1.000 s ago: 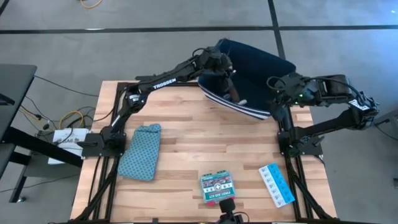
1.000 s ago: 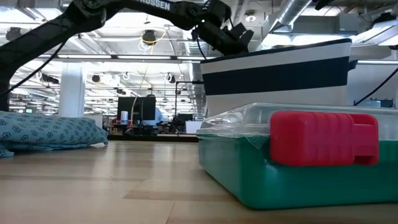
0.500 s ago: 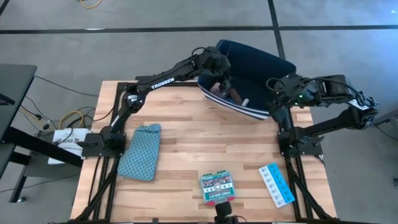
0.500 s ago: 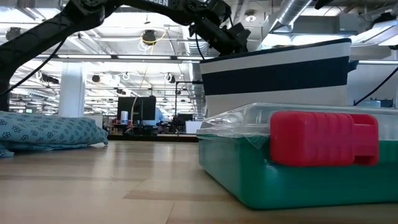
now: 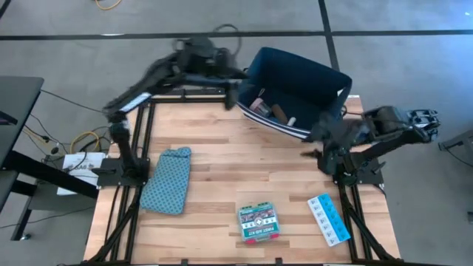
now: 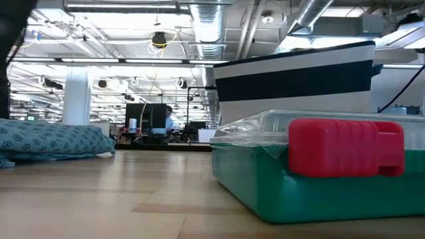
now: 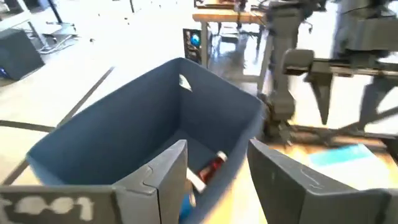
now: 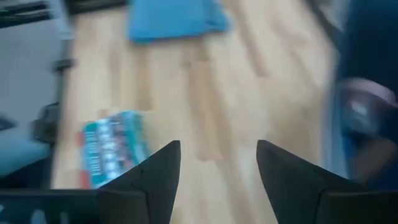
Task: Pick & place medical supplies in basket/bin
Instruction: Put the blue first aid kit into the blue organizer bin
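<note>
The navy bin (image 5: 299,81) stands at the table's far edge, right of centre. In it lie a red-white bottle (image 7: 210,169), a brown bar (image 5: 278,112) and other small items. My left gripper (image 7: 214,180) is open and empty, just outside the bin's left rim (image 5: 235,87). My right gripper (image 8: 217,180) is open and empty over the table in front of the bin's right end (image 5: 315,137). The green flat box (image 5: 257,223) and the light-blue pill organizer (image 5: 329,219) lie flat near the front edge.
A teal patterned pouch (image 5: 167,179) lies on the left part of the table. In the low view the green box (image 6: 312,179) fills the near right, with the bin (image 6: 295,79) behind it. Bare wood lies between pouch, box and bin.
My left gripper has drawn back out of the bin, toward the table's far left, and the whole arm has swung away with it. My right gripper has moved from beside the bin's right end toward the near edge and a little left. The bin's contents have shifted a little.
</note>
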`<state>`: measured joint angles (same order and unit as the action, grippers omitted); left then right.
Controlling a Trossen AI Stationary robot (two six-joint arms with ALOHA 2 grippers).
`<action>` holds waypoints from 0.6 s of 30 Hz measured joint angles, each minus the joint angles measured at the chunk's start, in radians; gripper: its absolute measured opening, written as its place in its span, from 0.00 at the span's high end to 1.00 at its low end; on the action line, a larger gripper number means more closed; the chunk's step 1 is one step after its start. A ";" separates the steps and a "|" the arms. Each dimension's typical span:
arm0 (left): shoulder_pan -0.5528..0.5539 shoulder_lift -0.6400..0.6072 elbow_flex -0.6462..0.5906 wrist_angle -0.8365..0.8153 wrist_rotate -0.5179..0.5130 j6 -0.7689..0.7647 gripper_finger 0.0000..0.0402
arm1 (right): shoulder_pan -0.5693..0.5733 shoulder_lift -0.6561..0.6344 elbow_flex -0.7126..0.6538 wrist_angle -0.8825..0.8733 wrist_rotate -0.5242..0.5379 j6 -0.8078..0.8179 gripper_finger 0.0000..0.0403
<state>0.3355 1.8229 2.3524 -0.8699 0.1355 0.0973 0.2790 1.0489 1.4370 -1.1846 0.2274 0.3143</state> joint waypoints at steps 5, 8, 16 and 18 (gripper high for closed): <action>-0.088 -0.126 -0.002 -0.166 -0.082 0.046 0.62 | 0.159 0.036 -0.084 0.123 -0.006 0.041 0.46; -0.147 -0.188 -0.002 -0.241 -0.171 0.033 0.64 | 0.245 0.089 -0.124 0.136 -0.006 0.103 0.43; -0.289 -0.234 -0.047 -0.373 -0.412 -0.025 0.69 | 0.377 0.336 -0.151 0.215 -0.019 0.127 0.42; -0.310 -0.235 -0.064 -0.371 -0.450 -0.051 0.69 | 0.370 0.397 -0.151 0.279 -0.063 0.109 0.42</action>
<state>0.0255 1.5875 2.2881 -1.2408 -0.3146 0.0460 0.6492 1.4463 1.2861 -0.9056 0.1645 0.4236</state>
